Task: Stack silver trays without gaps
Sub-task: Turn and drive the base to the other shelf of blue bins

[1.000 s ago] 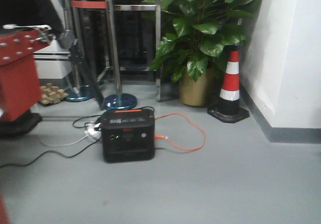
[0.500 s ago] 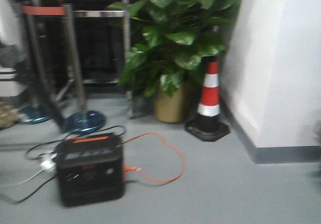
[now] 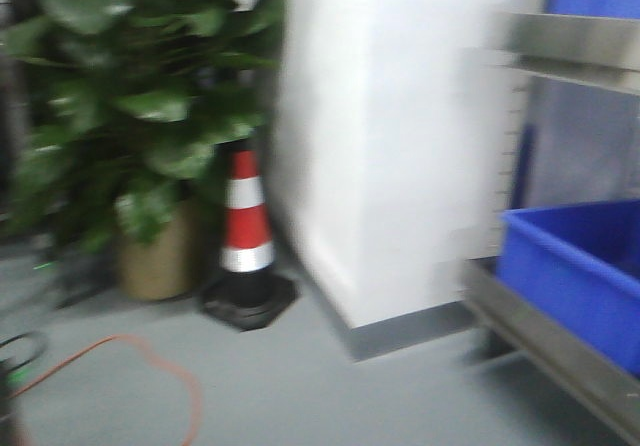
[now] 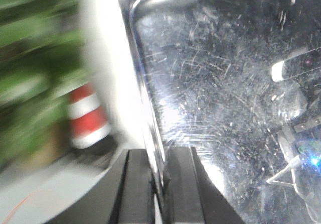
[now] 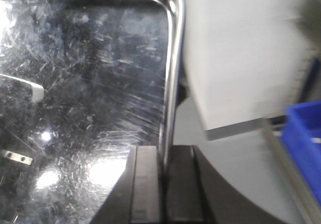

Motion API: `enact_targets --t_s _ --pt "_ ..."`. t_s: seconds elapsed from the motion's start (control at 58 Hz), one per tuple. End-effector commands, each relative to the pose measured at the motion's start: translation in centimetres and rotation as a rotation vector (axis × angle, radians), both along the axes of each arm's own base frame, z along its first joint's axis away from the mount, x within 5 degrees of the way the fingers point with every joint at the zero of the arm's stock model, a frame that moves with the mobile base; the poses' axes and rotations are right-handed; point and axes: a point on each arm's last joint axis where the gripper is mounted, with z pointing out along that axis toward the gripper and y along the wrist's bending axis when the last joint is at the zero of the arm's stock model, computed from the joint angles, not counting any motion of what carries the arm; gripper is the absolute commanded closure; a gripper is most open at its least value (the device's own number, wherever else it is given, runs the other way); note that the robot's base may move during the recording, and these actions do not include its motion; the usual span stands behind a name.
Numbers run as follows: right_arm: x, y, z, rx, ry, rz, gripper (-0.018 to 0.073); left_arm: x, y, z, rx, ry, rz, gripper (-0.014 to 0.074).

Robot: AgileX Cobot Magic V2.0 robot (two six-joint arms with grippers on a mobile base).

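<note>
A scratched, shiny silver tray (image 4: 225,93) fills the left wrist view, and my left gripper (image 4: 159,184) is shut on its left rim, one black finger on each side of the thin edge. In the right wrist view the same kind of silver tray (image 5: 85,98) fills the left side, and my right gripper (image 5: 163,184) is shut on its right rim. The tray hangs in the air above the grey floor. Neither gripper nor any tray shows in the blurred front view.
A steel rack rail (image 3: 560,351) carries a blue bin (image 3: 580,266) at the right, with another shelf (image 3: 570,51) above. A white wall corner (image 3: 390,146) stands in the middle. A red-and-white cone (image 3: 245,236), a potted plant (image 3: 140,126) and an orange cable (image 3: 150,366) are at the left.
The front view has swung to the right: the black power box and stanchions have left the frame, the cone and plant slid left, and the rack with the blue bin has come in.
</note>
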Motion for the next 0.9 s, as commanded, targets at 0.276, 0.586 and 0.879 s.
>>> enact_targets --t_s 0.276,0.586,0.879 --pt "-0.21 0.07 1.34 0.017 -0.091 -0.003 0.0637 -0.37 -0.26 0.90 -0.005 -0.059 -0.035 0.0603" --pt "-0.21 0.07 1.34 0.017 -0.091 -0.003 0.0637 -0.37 -0.26 0.90 -0.005 -0.059 -0.035 0.0603" --pt "-0.21 0.07 1.34 0.017 -0.091 -0.003 0.0637 -0.37 -0.26 0.90 -0.005 -0.059 -0.035 0.0603"
